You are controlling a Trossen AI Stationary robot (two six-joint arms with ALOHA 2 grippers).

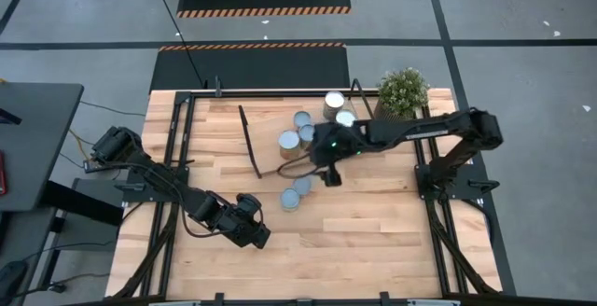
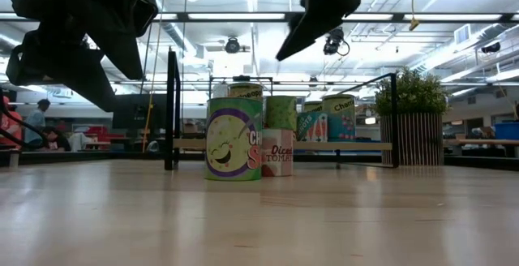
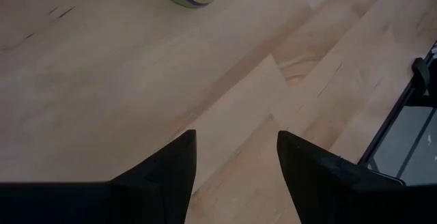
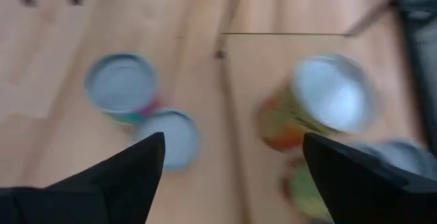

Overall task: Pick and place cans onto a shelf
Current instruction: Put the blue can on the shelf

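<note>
Landmark = shelf [image 1: 280, 138], lying on the table [image 1: 392, 241] toward its far side.

Left gripper [image 1: 252, 233]: well off the shelf, out over bare table on its near-left side. Jaws partly open, nothing between the fingers [image 3: 171, 169], touching nothing. Only a green-and-purple can edge shows ahead of it in the left wrist view.

Two cans [image 1: 296, 192] stand on the table just off the shelf's near edge, touching each other. Six more cans [image 1: 317, 124] sit clustered on the shelf's middle and right part; a potted plant [image 1: 403, 91] is beyond its right end.

Right gripper [image 1: 330, 175]: above the shelf's near edge, between the two groups. Jaws wide apart, empty, touching no can.
</note>
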